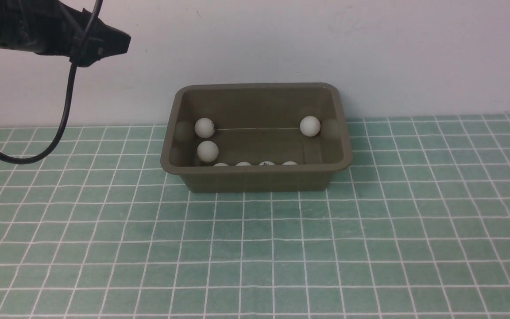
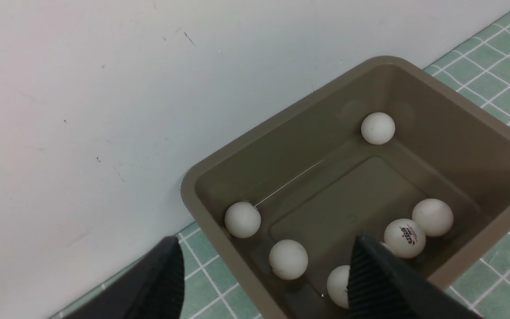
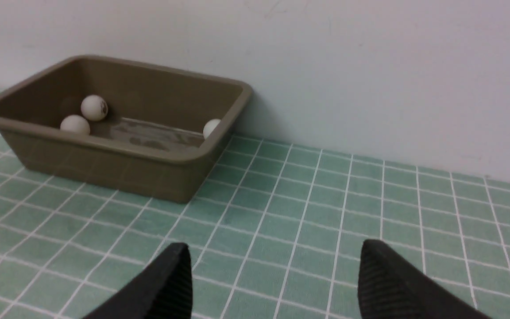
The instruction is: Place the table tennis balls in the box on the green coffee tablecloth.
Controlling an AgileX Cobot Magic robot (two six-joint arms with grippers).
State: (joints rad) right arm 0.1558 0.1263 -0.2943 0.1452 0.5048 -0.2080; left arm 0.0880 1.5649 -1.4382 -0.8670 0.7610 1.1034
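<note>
All 7 table tennis balls [image 1: 207, 151] are sitting in the box [image 1: 259, 179]; none showing on the green coffee tablecloth [image 1: 255, 248], so task's looking done. Left gripper [image 2: 264, 274] and right gripper [image 3: 275, 283] are both hanging w/ jaws apart, holding nothing.

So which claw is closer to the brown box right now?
The left claw: it hangs open high up, off to the left of the box. The right claw, also open, sits farther away, out of the front view.

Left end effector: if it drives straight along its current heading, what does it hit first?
Most likely the box: the open left end effector aims into its near-left corner, toward the table tennis balls on the floor there. Depth is unclear, so rim or ball first is uncertain.
</note>
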